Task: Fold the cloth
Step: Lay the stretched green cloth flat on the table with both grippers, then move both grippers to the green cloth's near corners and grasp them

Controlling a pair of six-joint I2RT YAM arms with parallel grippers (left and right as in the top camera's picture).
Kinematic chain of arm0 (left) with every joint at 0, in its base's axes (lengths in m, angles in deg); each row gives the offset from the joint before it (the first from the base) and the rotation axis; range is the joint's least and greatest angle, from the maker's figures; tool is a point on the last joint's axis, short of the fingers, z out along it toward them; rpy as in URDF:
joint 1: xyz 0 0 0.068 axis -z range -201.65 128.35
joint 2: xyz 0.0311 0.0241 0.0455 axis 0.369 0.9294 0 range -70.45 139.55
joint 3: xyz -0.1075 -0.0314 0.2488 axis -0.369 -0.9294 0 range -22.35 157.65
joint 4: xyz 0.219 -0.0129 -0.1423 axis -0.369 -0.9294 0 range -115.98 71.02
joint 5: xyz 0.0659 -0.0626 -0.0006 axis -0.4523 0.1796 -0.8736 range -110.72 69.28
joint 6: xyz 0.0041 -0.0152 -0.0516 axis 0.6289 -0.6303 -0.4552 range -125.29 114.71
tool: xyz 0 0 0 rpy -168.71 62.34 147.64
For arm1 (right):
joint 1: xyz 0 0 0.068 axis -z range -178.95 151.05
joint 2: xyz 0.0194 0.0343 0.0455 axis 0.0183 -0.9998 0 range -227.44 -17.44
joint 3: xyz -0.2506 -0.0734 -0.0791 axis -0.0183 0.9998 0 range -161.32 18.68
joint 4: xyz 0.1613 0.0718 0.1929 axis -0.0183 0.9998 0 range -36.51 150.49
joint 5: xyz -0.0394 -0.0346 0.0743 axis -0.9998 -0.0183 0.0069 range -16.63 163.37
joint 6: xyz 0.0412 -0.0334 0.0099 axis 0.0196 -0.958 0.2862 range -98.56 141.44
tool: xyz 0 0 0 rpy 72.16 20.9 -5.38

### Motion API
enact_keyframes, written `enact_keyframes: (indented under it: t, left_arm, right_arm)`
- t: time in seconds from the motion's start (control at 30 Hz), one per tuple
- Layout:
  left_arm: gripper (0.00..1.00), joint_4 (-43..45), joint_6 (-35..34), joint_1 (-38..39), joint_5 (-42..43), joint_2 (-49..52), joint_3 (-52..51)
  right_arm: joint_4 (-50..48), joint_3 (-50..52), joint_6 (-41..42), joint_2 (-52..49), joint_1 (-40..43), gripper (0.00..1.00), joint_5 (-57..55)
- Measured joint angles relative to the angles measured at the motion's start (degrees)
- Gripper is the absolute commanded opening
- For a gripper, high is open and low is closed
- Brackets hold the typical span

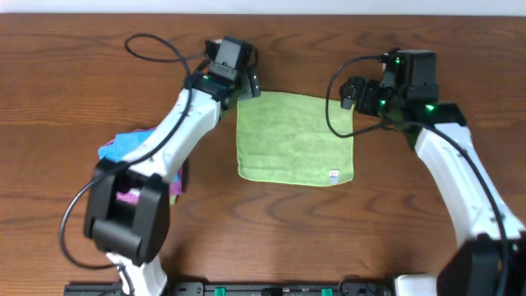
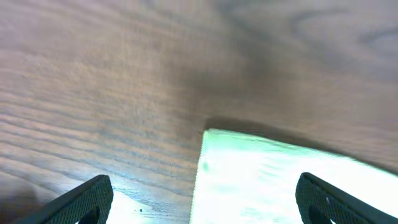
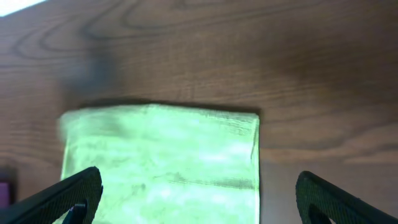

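Observation:
The lime-green cloth [image 1: 294, 137] lies flat on the wooden table as a doubled rectangle, with a small white label near its front right corner. My left gripper [image 1: 244, 85] hovers at its far left corner, open and empty; in the left wrist view the cloth's corner [image 2: 280, 180] shows between the spread fingers [image 2: 87, 199]. Over the far right corner my right gripper [image 1: 355, 92] also stands open; in the right wrist view the cloth [image 3: 161, 168] fills the space between its wide fingers [image 3: 78, 193], touching neither.
A blue cloth [image 1: 127, 146] and a pink-magenta cloth [image 1: 127, 196] lie heaped at the left, partly under my left arm. Black cables loop above both wrists. The table's far edge runs close behind the grippers.

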Motion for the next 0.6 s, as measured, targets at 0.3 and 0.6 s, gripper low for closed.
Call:
enact_keyframes:
  t: [0.3,0.6]
  left_arm:
    - [0.95,-8.35,-0.59,0.04,0.39,-1.57,0.42]
    - [0.95,-23.56,-7.21,0.20,11.54,-1.73,0.42]
  right_arm:
    - [12.74,-0.11,0.22,1.51,-0.04,0.99,0.52]
    - [20.76,4.79,-0.20,11.06,0.37,0.99,0.76]
